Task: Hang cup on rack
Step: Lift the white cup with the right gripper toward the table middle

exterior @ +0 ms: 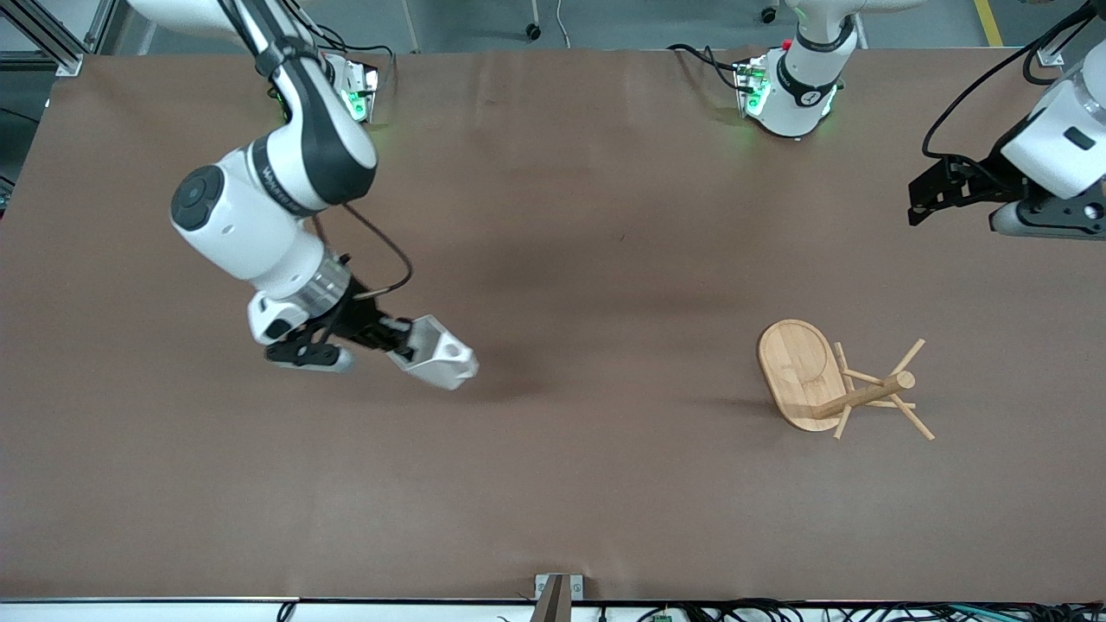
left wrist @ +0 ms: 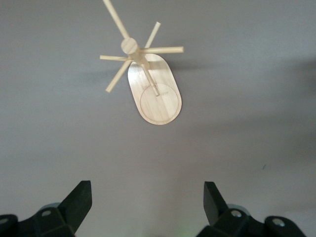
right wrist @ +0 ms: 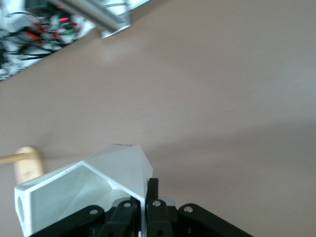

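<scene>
White faceted cup is hanging tilted above the table toward the right arm's end, its wall clenched in the right gripper. Bamboo mug rack is standing toward the left arm's end. Left gripper is waiting with fingers spread, over the table near the rack.

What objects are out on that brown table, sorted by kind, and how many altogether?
White faceted cup: 1, held up over the table in the right tool.
Bamboo mug rack: 1, standing on the table toward the left arm's end, under the open left tool.
Total: 2 things.
</scene>
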You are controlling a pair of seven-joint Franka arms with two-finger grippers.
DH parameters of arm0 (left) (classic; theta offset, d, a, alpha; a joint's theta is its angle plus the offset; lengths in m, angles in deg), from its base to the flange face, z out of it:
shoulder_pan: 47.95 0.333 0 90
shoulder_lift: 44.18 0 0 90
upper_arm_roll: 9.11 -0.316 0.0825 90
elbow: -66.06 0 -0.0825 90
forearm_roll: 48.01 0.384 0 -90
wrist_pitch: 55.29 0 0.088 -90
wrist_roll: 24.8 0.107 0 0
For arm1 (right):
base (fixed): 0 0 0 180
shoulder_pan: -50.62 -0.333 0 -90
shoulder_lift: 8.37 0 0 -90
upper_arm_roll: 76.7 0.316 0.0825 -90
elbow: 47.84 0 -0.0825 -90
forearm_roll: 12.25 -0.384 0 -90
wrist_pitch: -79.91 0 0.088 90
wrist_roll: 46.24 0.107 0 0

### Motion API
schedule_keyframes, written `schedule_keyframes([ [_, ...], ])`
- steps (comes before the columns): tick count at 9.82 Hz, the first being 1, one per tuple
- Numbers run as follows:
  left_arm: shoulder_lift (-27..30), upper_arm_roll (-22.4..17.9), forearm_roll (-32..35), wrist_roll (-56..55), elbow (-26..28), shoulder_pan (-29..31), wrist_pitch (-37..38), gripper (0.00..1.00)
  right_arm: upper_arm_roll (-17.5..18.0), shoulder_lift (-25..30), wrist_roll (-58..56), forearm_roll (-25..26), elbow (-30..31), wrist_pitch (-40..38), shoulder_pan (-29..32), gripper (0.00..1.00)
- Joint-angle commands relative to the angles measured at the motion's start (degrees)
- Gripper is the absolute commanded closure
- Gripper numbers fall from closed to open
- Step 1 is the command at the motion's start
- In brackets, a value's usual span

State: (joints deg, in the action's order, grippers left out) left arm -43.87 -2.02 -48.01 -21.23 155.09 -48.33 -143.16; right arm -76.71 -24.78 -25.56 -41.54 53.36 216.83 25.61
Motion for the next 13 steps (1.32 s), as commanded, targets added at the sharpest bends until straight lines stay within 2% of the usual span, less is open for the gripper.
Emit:
schedule_keyframes([
  [1,-0.5,1.3,-0.8,10.7,0.6,-0.1,1.0,0.0,-0.5,-1.0,-0.2,-12.7,-2.7,-0.8,-2.0,1.0],
  [3,-0.2,2.8,-4.2,19.9,0.8,-0.1,1.7,0.0,-0.4,-1.1,-3.3,-20.2,-4.1,-0.9,-4.7,1.0],
  [6,-0.7,3.4,-11.1,36.3,0.8,-0.8,1.5,0.0,0.4,-1.3,-14.2,-36.1,-4.6,-3.3,-7.8,1.0],
  [8,-0.8,8.2,-11.1,37.9,0.9,-1.8,0.7,0.0,0.4,-2.1,-26.1,-48.4,-4.7,-11.6,-7.7,1.0],
  [9,-0.4,10.9,-11.1,38.3,1.3,-1.8,-0.3,0.0,0.4,-2.7,-29.8,-53.2,-4.7,-12.5,-7.8,1.0],
  [11,-0.2,15.4,-11.1,41.8,2.2,-1.7,-1.8,0.0,0.4,-2.8,-31.1,-57.2,-6.1,-16.0,-7.2,1.0],
  [13,1.3,19.3,-11.2,43.5,4.4,-1.7,-6.6,0.0,0.4,-4.8,-31.1,-59.5,-8.9,-17.1,-7.2,1.0],
])
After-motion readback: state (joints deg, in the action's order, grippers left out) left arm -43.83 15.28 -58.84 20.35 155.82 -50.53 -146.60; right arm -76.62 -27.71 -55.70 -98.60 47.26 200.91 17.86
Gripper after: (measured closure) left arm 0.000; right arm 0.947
